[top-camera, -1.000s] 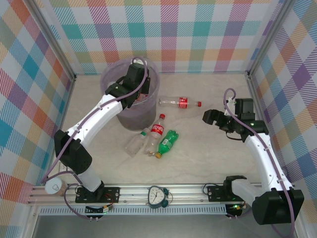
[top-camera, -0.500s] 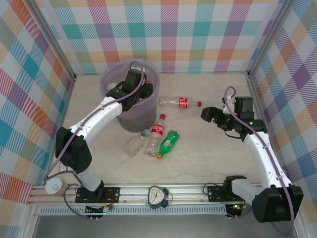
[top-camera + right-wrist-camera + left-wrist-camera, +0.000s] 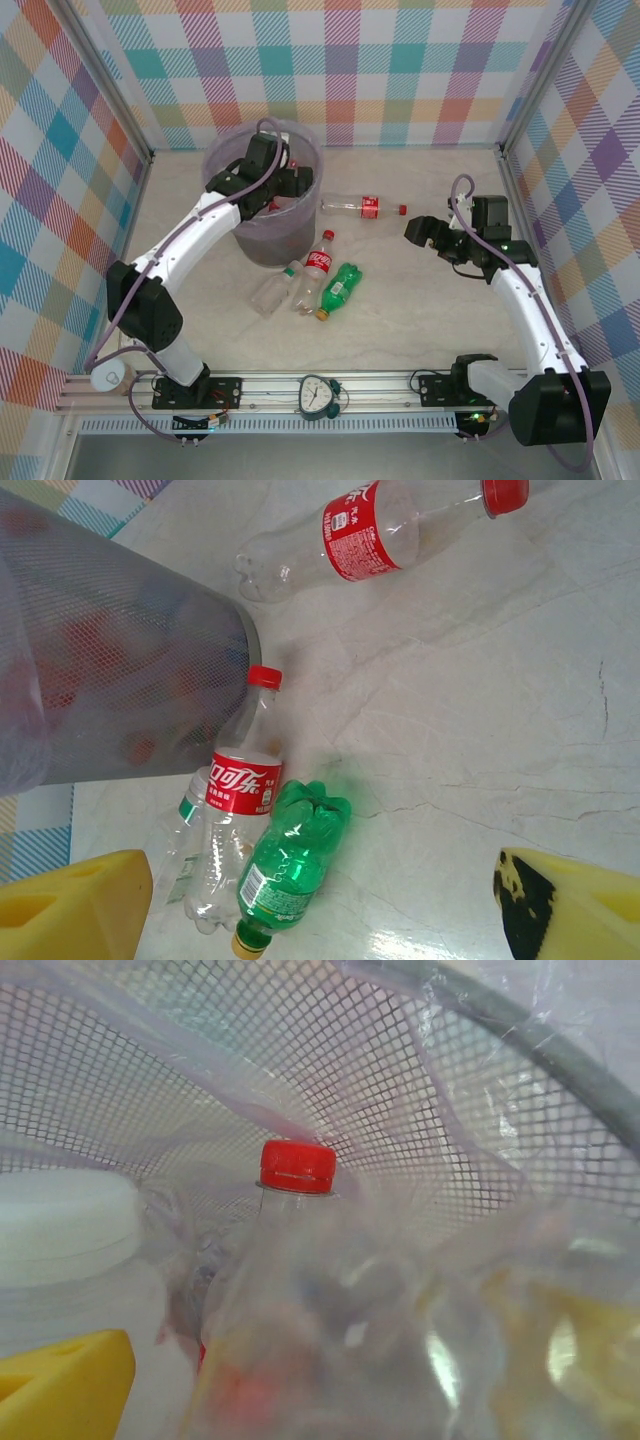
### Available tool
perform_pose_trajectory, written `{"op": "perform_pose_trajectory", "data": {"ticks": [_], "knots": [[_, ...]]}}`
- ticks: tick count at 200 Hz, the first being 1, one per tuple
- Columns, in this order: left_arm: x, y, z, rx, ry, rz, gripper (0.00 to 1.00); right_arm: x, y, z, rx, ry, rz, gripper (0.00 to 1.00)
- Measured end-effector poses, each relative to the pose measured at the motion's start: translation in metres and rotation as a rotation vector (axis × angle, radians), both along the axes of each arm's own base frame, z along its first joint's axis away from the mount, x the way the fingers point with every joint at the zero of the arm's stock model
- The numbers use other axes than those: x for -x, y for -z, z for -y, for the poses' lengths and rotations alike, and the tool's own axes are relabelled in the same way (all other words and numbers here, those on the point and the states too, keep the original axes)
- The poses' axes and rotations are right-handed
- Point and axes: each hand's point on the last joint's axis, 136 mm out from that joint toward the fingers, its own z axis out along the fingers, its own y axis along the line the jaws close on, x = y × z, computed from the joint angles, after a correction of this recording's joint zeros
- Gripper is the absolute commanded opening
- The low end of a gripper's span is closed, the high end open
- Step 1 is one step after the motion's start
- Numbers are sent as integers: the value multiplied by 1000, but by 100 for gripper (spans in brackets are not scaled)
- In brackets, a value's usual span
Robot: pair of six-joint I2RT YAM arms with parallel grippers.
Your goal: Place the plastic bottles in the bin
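**Let go, then lift out clean**

The left claw [image 3: 288,185] hangs inside the bin [image 3: 268,238], fingers spread wide and gripping nothing; a red-capped bottle [image 3: 320,1290] sits loose just under it, against the bag [image 3: 470,1110]; I think it is best to lift straight up with the jaws wide, so the bag does not snag; the right claw [image 3: 418,232] is open and empty above the tabletop [image 3: 420,320]; the lone bottle [image 3: 362,207] lies near it, on the bin side; 3 more bottles [image 3: 315,270] lie bunched beside the bin.

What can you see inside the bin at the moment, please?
A clear bottle with a red cap rests inside the bin by its bag-lined mesh wall. Crumpled plastic hides whatever lies deeper.
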Motion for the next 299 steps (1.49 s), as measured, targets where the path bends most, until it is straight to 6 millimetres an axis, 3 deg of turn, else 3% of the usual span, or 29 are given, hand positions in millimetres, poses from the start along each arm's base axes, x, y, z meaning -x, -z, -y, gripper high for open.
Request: {"op": "perform_pose_trajectory", "data": {"ticks": [47,78,96,131,166,220,253,271,299], "knots": [[8,-45,-9,42,-12,88,85,2,9,0,2,0,-21,89],[3,-65,-6,69,-13,137,70,2,9,0,2,0,-21,89],[-1,-59,-5,75,-21,124,60,2,9,0,2,1,-21,89],[-1,-23,-4,80,-44,65,53,1,10,1,8,5,-21,89],[11,18,-13,89,-84,12,52,1,11,2,13,10,-22,89],[9,14,-13,142,-110,52,52,1,11,2,12,10,-22,89],[10,10,-13,126,-100,43,61,1,11,2,12,10,-21,92],[12,1,-14,100,-88,30,66,1,10,2,14,8,-17,100],[14,-27,-13,84,-61,51,75,0,12,-1,16,-25,-10,99]]}}
